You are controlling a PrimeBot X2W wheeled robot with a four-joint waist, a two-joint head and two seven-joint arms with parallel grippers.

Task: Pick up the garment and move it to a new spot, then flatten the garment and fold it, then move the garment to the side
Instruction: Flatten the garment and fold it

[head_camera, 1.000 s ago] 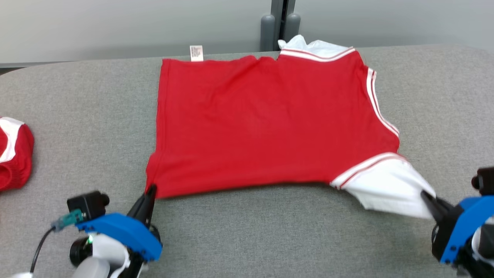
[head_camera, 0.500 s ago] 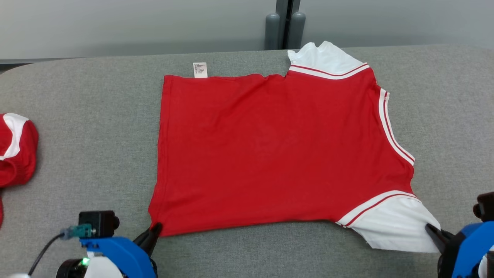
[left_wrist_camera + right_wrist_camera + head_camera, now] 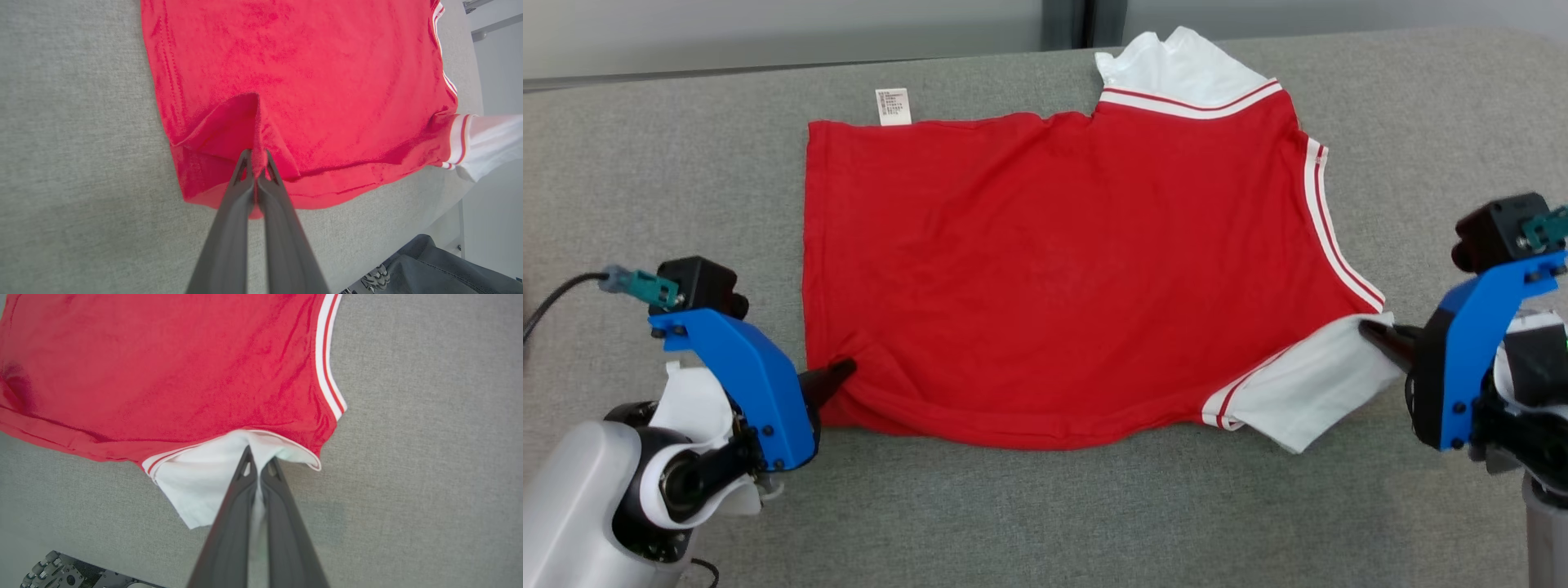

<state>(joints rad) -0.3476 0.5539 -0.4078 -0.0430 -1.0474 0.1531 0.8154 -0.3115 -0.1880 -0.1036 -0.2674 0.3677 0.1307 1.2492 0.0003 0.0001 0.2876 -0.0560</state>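
Observation:
A red garment (image 3: pixel 1045 261) with white, red-striped sleeves lies spread on the grey table (image 3: pixel 686 204), a white label (image 3: pixel 893 107) sticking out at its far edge. My left gripper (image 3: pixel 843 372) is shut on the near left corner of the hem, which stands lifted in a ridge between the fingers (image 3: pixel 257 165). My right gripper (image 3: pixel 1372 333) is shut on the near white sleeve (image 3: pixel 1298 392), and the cloth is pinched at the fingertips (image 3: pixel 258 465). The far white sleeve (image 3: pixel 1176 69) lies at the back. The near edge of the garment (image 3: pixel 1013 433) bulges up in a loose fold.
The grey padded table (image 3: pixel 429 437) stretches around the garment on all sides. Its near edge (image 3: pixel 429 212) drops away toward the floor, where dark cloth and metal parts (image 3: pixel 378 277) show. A grey wall with a dark upright (image 3: pixel 1066 20) stands behind the table.
Both grippers have lifted and carried the garment's near edge inward, away from me, so the hem and near sleeve now bunch. The head camera has shifted; the red bundle at left is out of frame.

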